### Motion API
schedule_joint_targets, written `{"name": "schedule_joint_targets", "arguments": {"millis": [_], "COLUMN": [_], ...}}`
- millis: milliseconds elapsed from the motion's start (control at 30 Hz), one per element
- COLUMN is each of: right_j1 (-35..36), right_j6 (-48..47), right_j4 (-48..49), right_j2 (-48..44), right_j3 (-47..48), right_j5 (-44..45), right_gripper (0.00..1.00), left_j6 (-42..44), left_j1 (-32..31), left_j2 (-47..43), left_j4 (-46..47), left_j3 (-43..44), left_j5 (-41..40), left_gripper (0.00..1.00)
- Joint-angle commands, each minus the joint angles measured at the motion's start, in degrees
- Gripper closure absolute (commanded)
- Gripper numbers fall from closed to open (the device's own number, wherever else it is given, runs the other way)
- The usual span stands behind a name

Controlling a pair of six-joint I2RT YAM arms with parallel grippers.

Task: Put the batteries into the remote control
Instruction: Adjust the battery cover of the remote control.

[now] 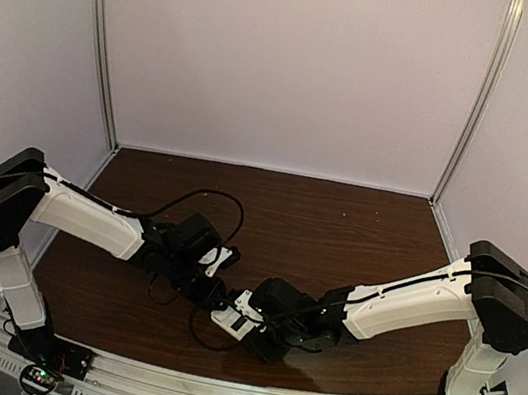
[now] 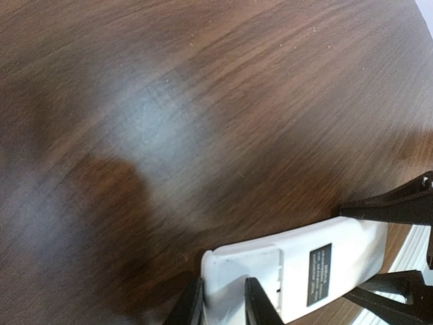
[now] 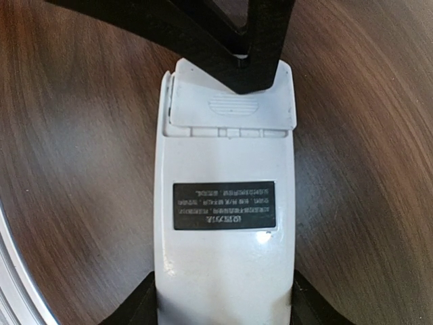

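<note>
White remote control [image 3: 223, 271], back face up, near the front middle of the dark wood-grain desk [image 1: 340, 231], between the two wrists. The right fingers [image 2: 396, 205] are closed on its long sides at the plain end, one against each edge, gripping it. The left fingers [image 3: 252, 61] meet the opposite end, where the battery cover [image 3: 196, 101], marked by a small ridged patch, lies over the back, its outline slightly askew to the body. In the left wrist view these fingers stand narrowly apart with the cover end between them: one lies on the cover's face, the other just past the end edge, so they are closed on that end. A black label [image 3: 224, 204] with pale print crosses the middle of the back, between the cover and the right fingers. The left arm [image 1: 89, 214] and right arm [image 1: 409, 303] reach inward from their bases and almost meet at the remote. Whether the remote rests on the desk or is held just above it cannot be told.
</note>
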Motion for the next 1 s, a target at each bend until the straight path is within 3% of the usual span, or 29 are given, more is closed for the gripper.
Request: {"name": "schedule_joint_targets", "arguments": {"millis": [0, 533, 967], "right_j1": [-0.5, -1.4, -1.4], "right_j6": [-0.6, 1.3, -0.3], "right_j4": [3.6, 3.1, 4.1], "right_j2": [3.4, 3.0, 0.5], "right_j3": [0.0, -0.5, -3.3], "right_j5": [5.3, 8.5, 8.3], "right_gripper": [1.0, 1.0, 1.0], "left_j6": [0.4, -0.5, -1.9], "left_j1": [-7.4, -10.2, -8.8], "left_j2": [6.0, 4.3, -1.1], "left_j4": [0.2, -0.4, -3.1], "left_j3": [-2.7, -6.6, -8.6], "left_j5": [7.7, 6.5, 4.6], "left_gripper": [0.8, 0.8, 0.72]}}
